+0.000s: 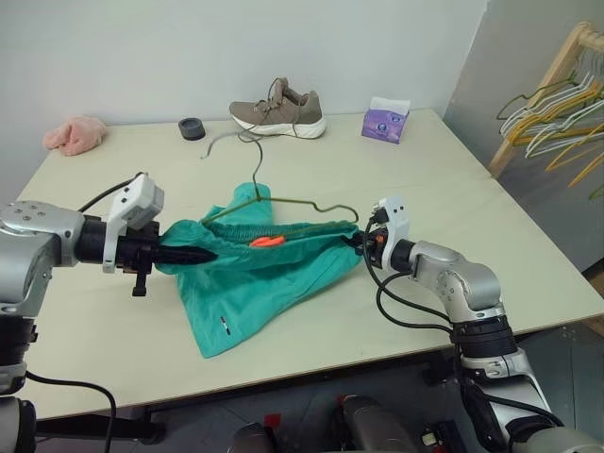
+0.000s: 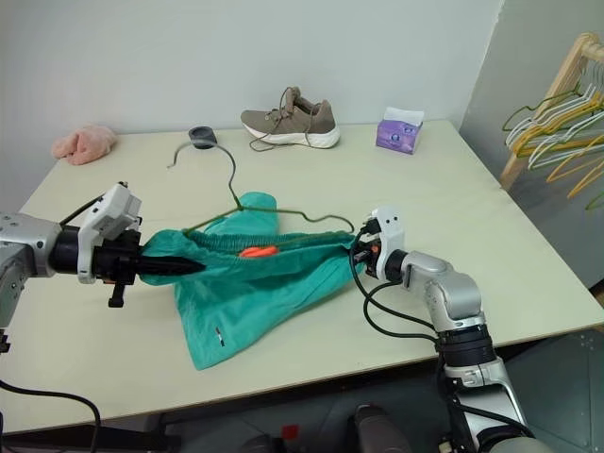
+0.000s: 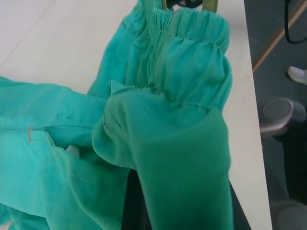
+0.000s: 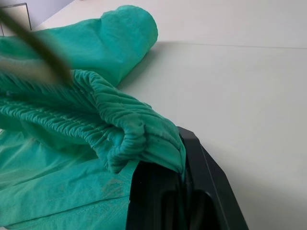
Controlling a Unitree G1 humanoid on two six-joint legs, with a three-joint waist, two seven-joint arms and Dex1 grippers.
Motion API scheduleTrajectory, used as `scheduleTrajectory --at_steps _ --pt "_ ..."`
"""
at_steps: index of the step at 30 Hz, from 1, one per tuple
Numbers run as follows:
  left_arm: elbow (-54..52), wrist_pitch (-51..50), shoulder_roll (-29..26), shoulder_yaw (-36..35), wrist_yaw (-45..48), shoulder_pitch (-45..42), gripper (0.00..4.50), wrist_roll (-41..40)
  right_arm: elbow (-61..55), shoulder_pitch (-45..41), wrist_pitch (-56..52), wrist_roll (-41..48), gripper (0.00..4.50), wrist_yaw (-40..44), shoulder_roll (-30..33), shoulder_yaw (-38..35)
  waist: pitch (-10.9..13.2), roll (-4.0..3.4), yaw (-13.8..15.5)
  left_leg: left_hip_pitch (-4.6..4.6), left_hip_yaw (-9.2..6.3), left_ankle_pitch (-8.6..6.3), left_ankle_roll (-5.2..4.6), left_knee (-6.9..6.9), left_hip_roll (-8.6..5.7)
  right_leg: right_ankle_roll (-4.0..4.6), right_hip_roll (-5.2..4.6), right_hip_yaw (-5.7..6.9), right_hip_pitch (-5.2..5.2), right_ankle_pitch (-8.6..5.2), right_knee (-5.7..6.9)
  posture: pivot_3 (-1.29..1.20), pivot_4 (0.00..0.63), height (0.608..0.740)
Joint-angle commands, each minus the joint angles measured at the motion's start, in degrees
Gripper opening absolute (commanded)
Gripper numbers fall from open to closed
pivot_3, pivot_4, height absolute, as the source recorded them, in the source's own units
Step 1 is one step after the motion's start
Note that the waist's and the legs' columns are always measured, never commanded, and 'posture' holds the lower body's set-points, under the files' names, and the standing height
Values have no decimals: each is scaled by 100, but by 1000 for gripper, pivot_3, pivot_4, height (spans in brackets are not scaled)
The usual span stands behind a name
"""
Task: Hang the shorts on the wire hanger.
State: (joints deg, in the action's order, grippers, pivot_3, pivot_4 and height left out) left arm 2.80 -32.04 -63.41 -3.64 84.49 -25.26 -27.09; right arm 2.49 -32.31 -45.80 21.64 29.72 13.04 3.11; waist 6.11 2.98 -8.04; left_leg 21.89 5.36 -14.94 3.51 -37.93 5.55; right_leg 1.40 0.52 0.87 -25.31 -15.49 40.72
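Note:
The teal-green shorts (image 1: 260, 278) hang stretched between my two grippers above the table, the legs drooping onto the tabletop. My left gripper (image 1: 193, 255) is shut on the left end of the gathered waistband (image 3: 192, 28). My right gripper (image 1: 360, 242) is shut on the right end, the cloth bunched over its black fingers (image 4: 165, 191). An orange tag (image 1: 267, 242) shows inside the waistband. The olive-green wire hanger (image 1: 283, 198) is held up off the table by the shorts, with its lower part partly inside the waistband; its hook (image 1: 222, 140) points toward the back.
A beige sneaker (image 1: 278, 110), a purple tissue box (image 1: 385, 123) and a black roll (image 1: 192, 128) sit along the table's (image 1: 491, 217) far edge. A pink fluffy cloth (image 1: 75, 135) lies at the back left. A wooden rack of bunched hangers (image 1: 557, 104) stands off the right side.

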Motion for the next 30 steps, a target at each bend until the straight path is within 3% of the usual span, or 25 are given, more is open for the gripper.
scheduleTrajectory --at_steps 1,19,30 --pt "208 219 -228 -187 -129 -103 0 234 -53 -15 -7 -59 18 -245 273 -422 0 1 8 1 -1 0 0 -1 0 0 0 1 0 0 0 -98 63 740" --pt "331 125 -317 -70 54 -149 0 173 -245 29 -201 -2 18 -188 533 -425 -1 2 4 3 1 0 0 -1 -2 0 1 1 -1 0 -1 -110 60 740" --pt "783 984 -427 278 -356 41 0 1020 -927 39 -319 122 18 255 1241 -195 0 0 8 2 1 0 -1 0 -3 0 1 0 -1 0 -2 -121 70 740"
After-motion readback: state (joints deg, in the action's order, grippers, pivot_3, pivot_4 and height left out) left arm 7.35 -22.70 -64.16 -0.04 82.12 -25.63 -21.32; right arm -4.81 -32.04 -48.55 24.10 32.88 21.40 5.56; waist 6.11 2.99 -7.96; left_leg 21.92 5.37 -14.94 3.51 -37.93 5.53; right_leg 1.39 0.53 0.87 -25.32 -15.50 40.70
